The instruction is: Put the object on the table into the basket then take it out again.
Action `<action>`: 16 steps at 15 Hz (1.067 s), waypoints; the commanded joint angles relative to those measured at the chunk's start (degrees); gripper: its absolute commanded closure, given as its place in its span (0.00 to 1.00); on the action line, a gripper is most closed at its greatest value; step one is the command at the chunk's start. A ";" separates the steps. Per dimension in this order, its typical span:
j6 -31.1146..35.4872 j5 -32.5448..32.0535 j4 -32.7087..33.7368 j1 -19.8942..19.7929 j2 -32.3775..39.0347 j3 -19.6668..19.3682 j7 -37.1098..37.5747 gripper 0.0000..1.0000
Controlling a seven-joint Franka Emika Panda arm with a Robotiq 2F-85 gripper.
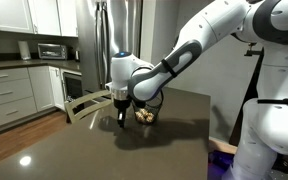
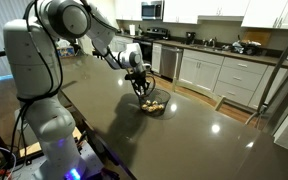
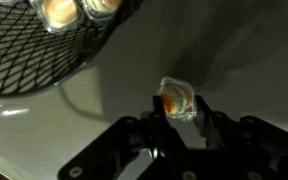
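In an exterior view the white arm (image 1: 189, 50) reaches in from 3 o'clock and points the gripper (image 1: 121, 118) straight down at the table (image 1: 174, 140), a dark top with a smooth shine. The basket (image 1: 145, 116) sits on the table just beside the gripper, at its 3 o'clock, with pale bits showing through the mesh. The object is too small to make out here. Behind the table stand white cabinets (image 1: 9, 90), a steel fridge (image 1: 114, 30) and a chair (image 1: 84, 95), and the wood floor (image 1: 24, 145) lies at 8 o'clock.

In an exterior view from across the room, the gripper (image 2: 139, 88) hangs low over the table (image 2: 184, 140), and the basket (image 2: 154, 105) is at its 5 o'clock, very near. Ceiling lights glint on the tabletop. A counter (image 2: 234, 55) with white cabinets runs along the back, with a stove (image 2: 156, 38) toward 12 o'clock.

In the wrist view the gripper (image 3: 179, 110) comes up from 6 o'clock, and its dark fingers (image 3: 206, 120) are closing on the object (image 3: 175, 100), a pale lump with an orange tinge. I cannot tell whether it touches the table (image 3: 244, 50). The basket (image 3: 34, 60) lies at its 10 o'clock, apart from it, holding several pale lumps (image 3: 59, 10).
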 commanded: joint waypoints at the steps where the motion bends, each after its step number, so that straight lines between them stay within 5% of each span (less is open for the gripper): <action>1: 1.26 -0.52 0.62 -0.12 0.87 -0.20 0.68 0.93; 8: -2.74 -0.72 1.43 0.15 -2.12 0.05 -0.56 0.92; 16: -14.65 1.22 3.49 0.23 -10.67 1.03 -3.83 0.92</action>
